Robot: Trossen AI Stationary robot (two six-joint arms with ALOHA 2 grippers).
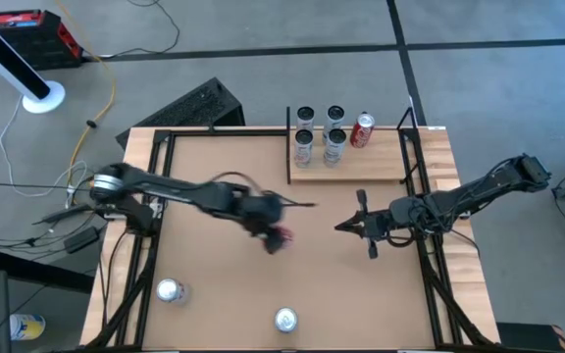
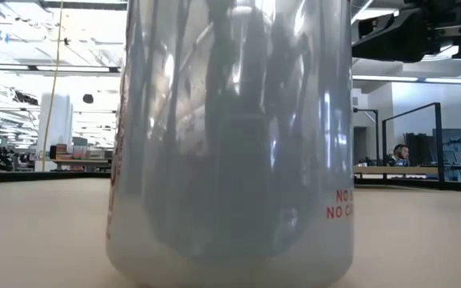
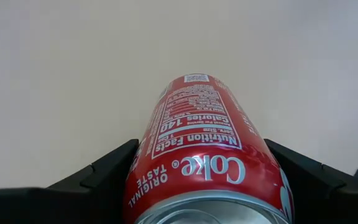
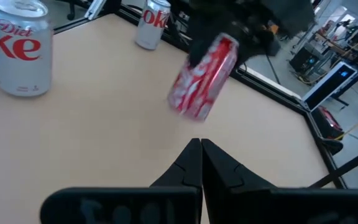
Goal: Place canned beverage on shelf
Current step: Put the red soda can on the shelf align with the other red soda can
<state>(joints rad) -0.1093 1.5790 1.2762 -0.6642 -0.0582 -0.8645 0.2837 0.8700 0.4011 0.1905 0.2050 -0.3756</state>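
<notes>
Red can (image 3: 201,155) clamped in left pincer (image 1: 275,235), tilted above table (image 1: 224,294); level it before reaching shelf (image 1: 381,167). Right pincer (image 4: 201,152) closed, empty.

Left arm: enters from the table's 9 o'clock edge and extends toward the centre, its gripper (image 1: 275,235) raised above the tabletop with the two fingers (image 3: 104,174) set against opposite sides of a red can (image 3: 197,155), which hangs tilted. Right arm: enters from the 3 o'clock edge, forearm angled toward the centre, its gripper (image 1: 346,226) pointing toward 9 o'clock with the fingertips pressed together and nothing between them; it stands apart from the left gripper
</notes>
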